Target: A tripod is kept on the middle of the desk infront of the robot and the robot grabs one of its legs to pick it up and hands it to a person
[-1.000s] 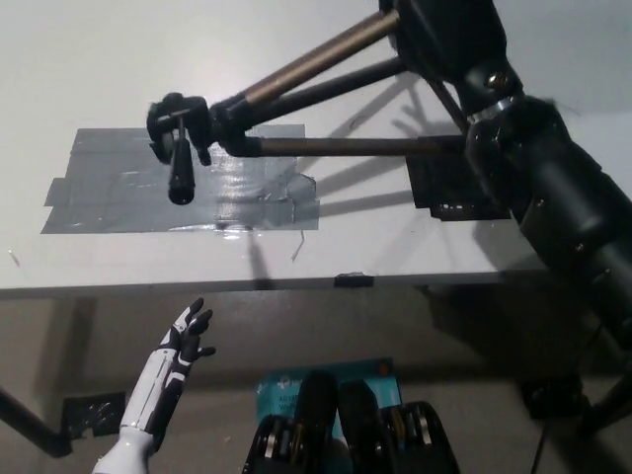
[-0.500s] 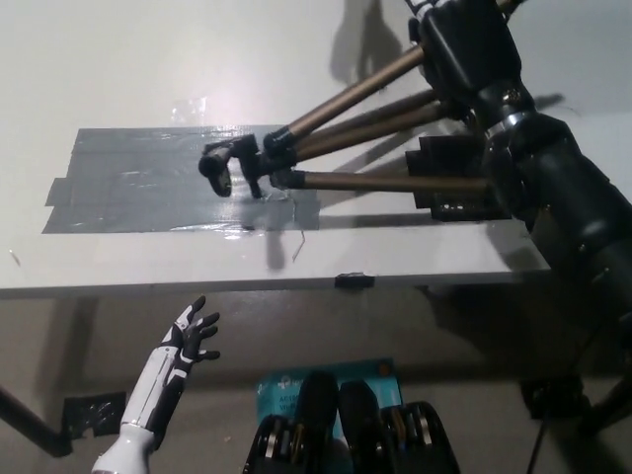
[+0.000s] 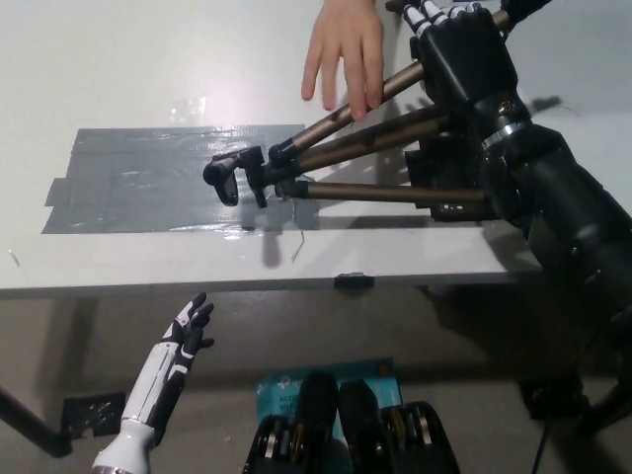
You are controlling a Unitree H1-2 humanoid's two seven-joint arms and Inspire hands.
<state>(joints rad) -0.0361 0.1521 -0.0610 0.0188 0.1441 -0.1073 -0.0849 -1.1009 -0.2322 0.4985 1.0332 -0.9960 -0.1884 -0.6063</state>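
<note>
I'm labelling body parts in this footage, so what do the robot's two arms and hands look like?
The left hand is slim, white-backed with dark fingers, on a thin white forearm. The right hand is bulky, glossy black with pale fingertips; a silver ring marks the wrist of its thick black arm.

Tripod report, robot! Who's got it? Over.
Right hand shut on tripod legs. Left hand open, low left. Person's hand reaching upper leg.
</note>
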